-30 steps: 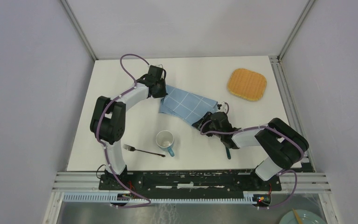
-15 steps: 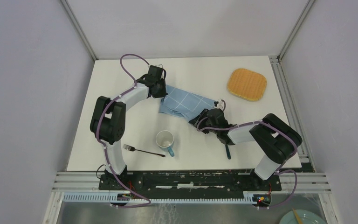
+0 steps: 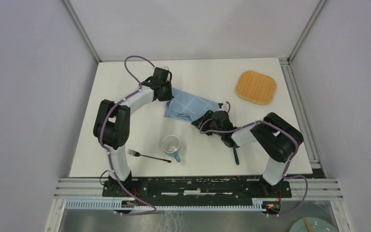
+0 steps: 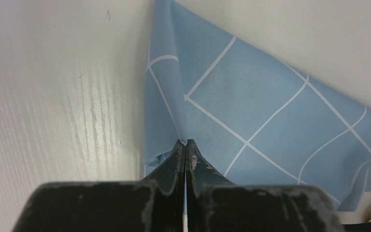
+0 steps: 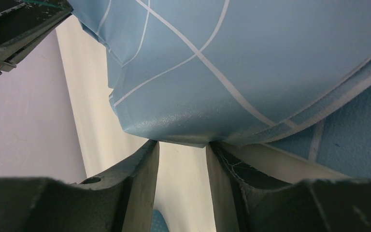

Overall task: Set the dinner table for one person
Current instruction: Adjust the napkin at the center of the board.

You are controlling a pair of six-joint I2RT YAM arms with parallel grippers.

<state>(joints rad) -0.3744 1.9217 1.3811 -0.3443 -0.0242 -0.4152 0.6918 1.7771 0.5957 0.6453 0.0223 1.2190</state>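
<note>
Tightly the left jaws pinch a fold of blue cloth (image 4: 251, 111), the right jaws parted, touching its edge.

1. One table (image 3: 125, 140) is being counted.
2. One cloth (image 3: 186, 107) is being counted.
3. One mug (image 3: 171, 145) is being counted.
4. One fork (image 3: 147, 156) is being counted.
5. One mat (image 3: 256, 87) is being counted.
6. One teal-handled utensil (image 3: 235, 155) is being counted; its kind cannot be told.
7. One plate (image 3: 314, 226) is being counted.
8. Two arms are being counted, each with one gripper: the left gripper (image 4: 184, 145) and the right gripper (image 5: 181, 145).
</note>
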